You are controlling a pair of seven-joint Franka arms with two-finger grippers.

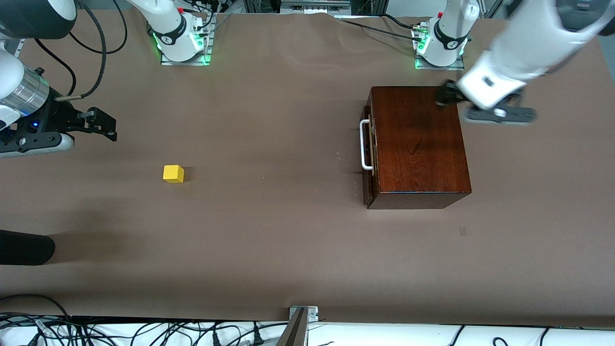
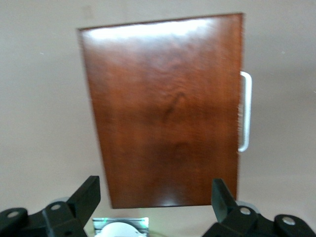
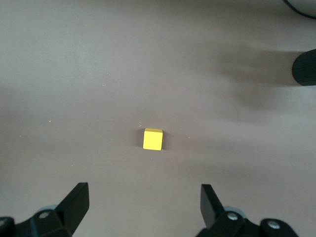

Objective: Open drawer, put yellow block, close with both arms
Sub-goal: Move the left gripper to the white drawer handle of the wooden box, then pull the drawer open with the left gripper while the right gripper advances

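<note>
The drawer (image 1: 369, 149) is shut in its mahogany box (image 1: 420, 144), toward the left arm's end of the table. Its white bar handle (image 1: 366, 145) faces the right arm's end. The box (image 2: 165, 113) and the handle (image 2: 245, 111) also show in the left wrist view. My left gripper (image 1: 447, 95) is open and empty in the air over the box's edge nearest the arm bases (image 2: 155, 197). The yellow block (image 1: 173, 173) sits alone on the brown table toward the right arm's end. My right gripper (image 1: 103, 126) is open and empty, up in the air beside the block (image 3: 152, 139).
The two arm bases (image 1: 182, 38) (image 1: 439, 45) stand along the table's edge farthest from the front camera. A black rounded object (image 1: 24, 247) lies near the front edge at the right arm's end. Cables and a metal bracket (image 1: 302, 312) line the front edge.
</note>
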